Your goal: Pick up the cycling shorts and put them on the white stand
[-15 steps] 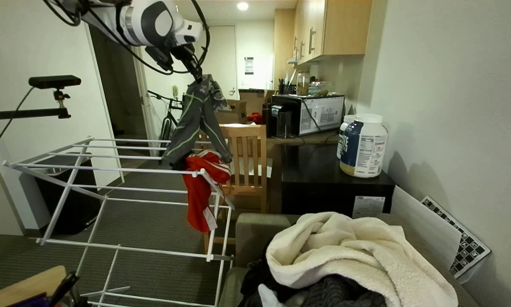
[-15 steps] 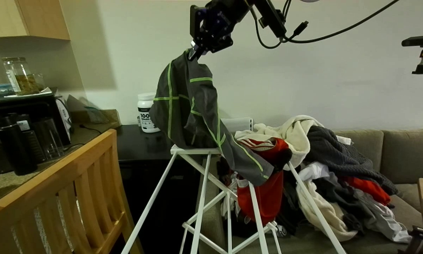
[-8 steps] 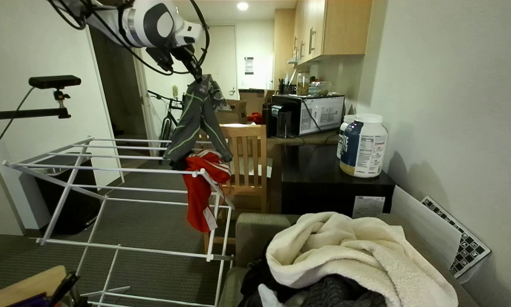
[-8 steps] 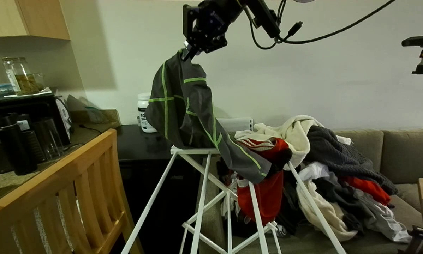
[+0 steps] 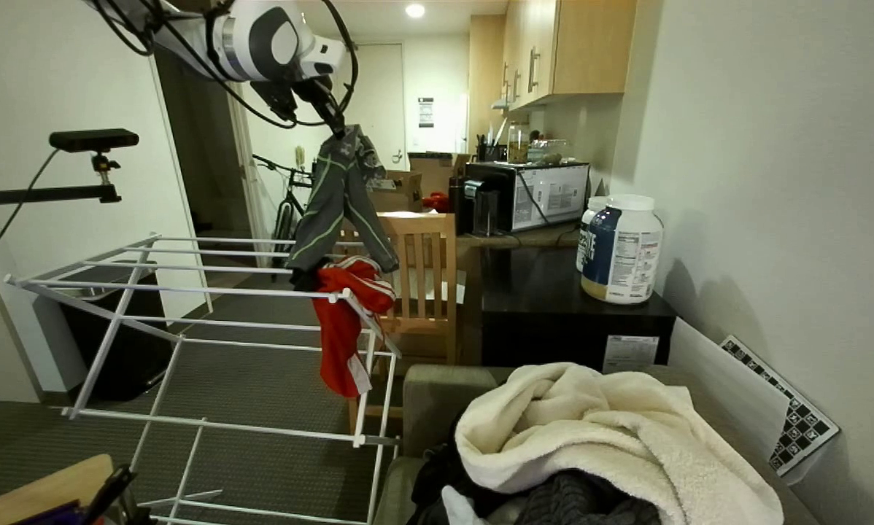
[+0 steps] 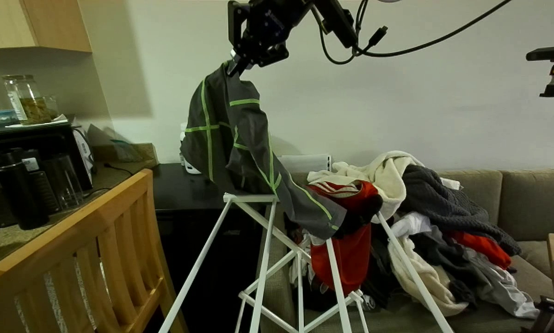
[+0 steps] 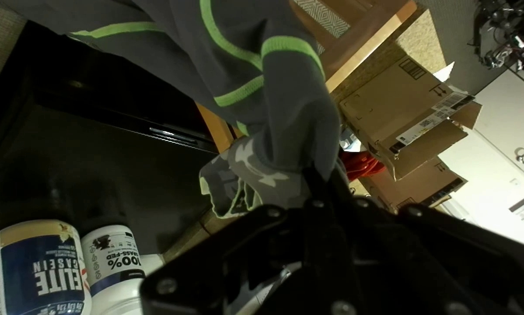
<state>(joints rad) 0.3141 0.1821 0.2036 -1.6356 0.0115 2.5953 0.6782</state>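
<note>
while my black two-fingered gripper hangs in an exterior view, the grey, green-seamed cloth cycling shorts dangle from it over the white wire-railed metal rack; in an exterior view, one leg droops by a red, white-striped garment; in the wrist view, i clamp a bunched upper fold, well chosen for cloth i judge light, limp, perhaps slippery.

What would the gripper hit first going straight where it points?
Beyond the gray cycling shorts the gripper holds, probably the wooden chair's backrest; both exterior views suggest it, but depth is unclear.
</note>
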